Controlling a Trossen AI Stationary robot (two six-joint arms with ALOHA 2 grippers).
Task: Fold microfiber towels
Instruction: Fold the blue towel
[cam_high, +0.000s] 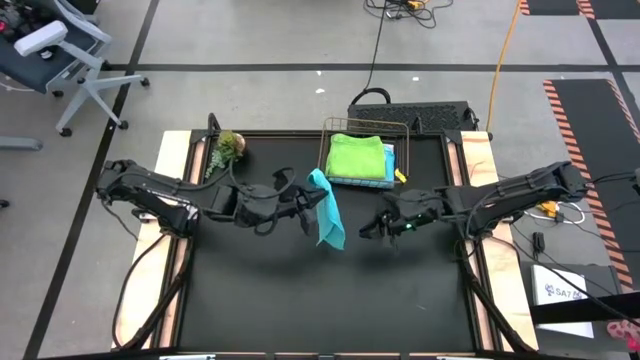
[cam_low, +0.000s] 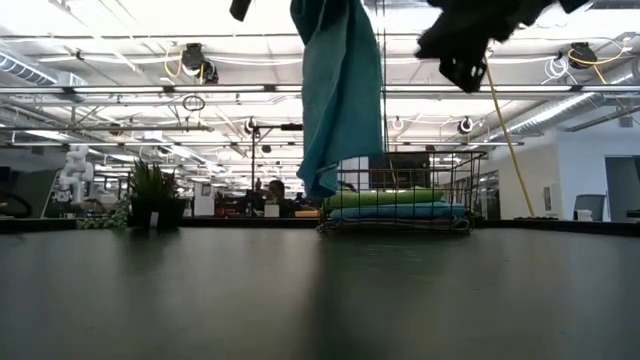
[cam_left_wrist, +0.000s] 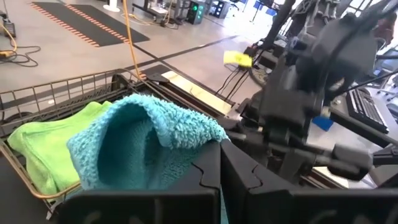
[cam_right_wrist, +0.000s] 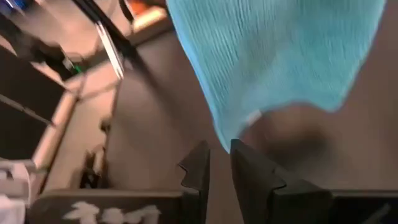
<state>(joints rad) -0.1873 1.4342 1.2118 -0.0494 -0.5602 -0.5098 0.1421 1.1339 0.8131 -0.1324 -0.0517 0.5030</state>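
Two dark arms reach over the black bench (cam_high: 260, 300), one from each side. The left hand (cam_high: 306, 205) sits above the middle of the bench with its fingers pressed together on the top edge of one teal towel (cam_high: 327, 212), which hangs straight down from that pinch — in the low view its bottom edge (cam_low: 335, 100) is clear of the bench surface. The left wrist view shows the fuzzy teal cloth (cam_left_wrist: 146, 146) bunched right at the closed fingertips.

The right hand (cam_high: 372, 227) hovers just beside the hanging towel, on the side away from the left arm, not touching it as far as the high view tells. Its fingers stand only a narrow gap apart (the right wrist view shows them (cam_right_wrist: 252, 171) with nothing between them, the teal cloth beyond them).

At the far edge of the bench stands one wire basket (cam_high: 405, 128) holding a stack of folded towels: one lime green towel (cam_high: 357, 156) on top, one sky blue towel (cam_high: 389, 160) showing under it. One small potted plant (cam_high: 229, 146) stands near the far left corner.
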